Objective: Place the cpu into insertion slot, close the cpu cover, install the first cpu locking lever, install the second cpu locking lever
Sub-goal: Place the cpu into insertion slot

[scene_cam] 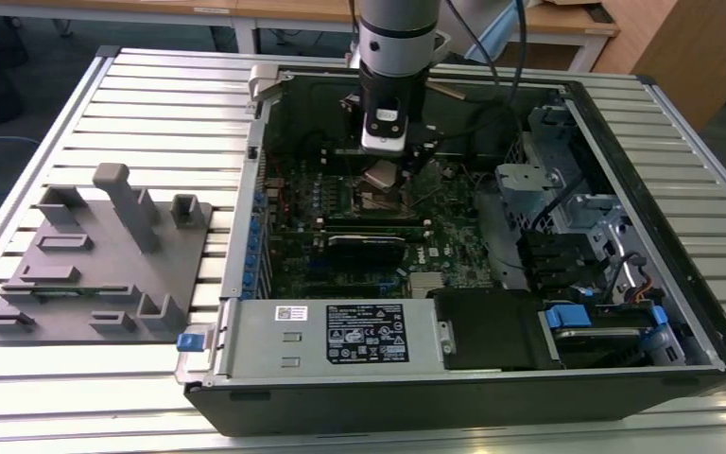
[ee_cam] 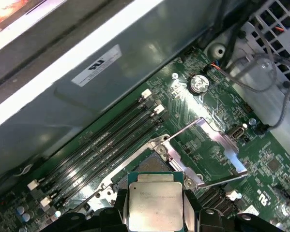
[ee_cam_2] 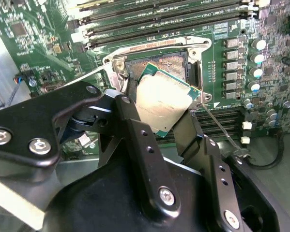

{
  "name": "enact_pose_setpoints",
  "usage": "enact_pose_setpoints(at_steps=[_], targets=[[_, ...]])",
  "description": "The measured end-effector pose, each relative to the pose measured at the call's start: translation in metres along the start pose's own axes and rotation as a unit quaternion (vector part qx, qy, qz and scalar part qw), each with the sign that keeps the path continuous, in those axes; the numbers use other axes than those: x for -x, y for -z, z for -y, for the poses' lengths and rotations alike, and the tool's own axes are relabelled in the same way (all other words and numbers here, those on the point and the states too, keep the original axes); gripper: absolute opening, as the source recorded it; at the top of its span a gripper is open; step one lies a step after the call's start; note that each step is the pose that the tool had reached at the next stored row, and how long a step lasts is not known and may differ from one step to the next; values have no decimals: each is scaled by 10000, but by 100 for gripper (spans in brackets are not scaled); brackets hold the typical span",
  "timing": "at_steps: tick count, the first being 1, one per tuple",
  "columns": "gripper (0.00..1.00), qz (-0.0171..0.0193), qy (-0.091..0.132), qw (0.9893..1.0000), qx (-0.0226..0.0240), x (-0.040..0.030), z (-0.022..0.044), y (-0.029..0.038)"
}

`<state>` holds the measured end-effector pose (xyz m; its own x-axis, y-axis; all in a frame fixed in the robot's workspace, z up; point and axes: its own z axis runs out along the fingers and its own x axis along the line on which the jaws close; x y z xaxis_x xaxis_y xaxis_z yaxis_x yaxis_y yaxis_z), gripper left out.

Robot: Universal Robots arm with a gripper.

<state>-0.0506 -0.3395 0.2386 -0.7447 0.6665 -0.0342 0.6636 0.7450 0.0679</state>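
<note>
Gripper (scene_cam: 382, 168) clamped on the cpu (scene_cam: 378, 178), both fingers pinching opposite edges. In the exterior view it hangs inside the open computer case (scene_cam: 703, 284), chip right over the insertion slot (scene_cam: 384, 200). Grey power supply box (scene_cam: 337, 336) sits well apart from the slot, at the case's near wall.

Second wrist view: cpu (ee_cam_2: 166, 99) is a flat square with a matte silvery-beige lid and a thin green board edge. It's tilted over the insertion slot (ee_cam_2: 169, 63), which shows a dark pin field inside a shiny metal rim. Black metal fingers (ee_cam_2: 135, 130) with bolt heads grip it. Can't tell if a corner touches the slot. A thin wire locking lever (ee_cam_2: 217, 125) runs beside the slot, not latched. Long black memory slots (ee_cam_2: 159, 14) lie just beyond it.

First wrist view: cpu (ee_cam: 155, 203) sits between the fingertips of the gripper (ee_cam: 155, 215), with the insertion slot (ee_cam: 149, 166) showing past its edge. The cpu cover (ee_cam: 222, 140), a thin silvery frame with a square window, is swung open and away from the slot.

Progress, my read: chip not seated. Seating, cover and both levers are all left.
</note>
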Motion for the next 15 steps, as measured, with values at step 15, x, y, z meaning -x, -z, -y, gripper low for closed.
enact_pose_setpoints(at_steps=[15], targets=[[54, 30, -437, 9990, -14, 0, 0, -4]])
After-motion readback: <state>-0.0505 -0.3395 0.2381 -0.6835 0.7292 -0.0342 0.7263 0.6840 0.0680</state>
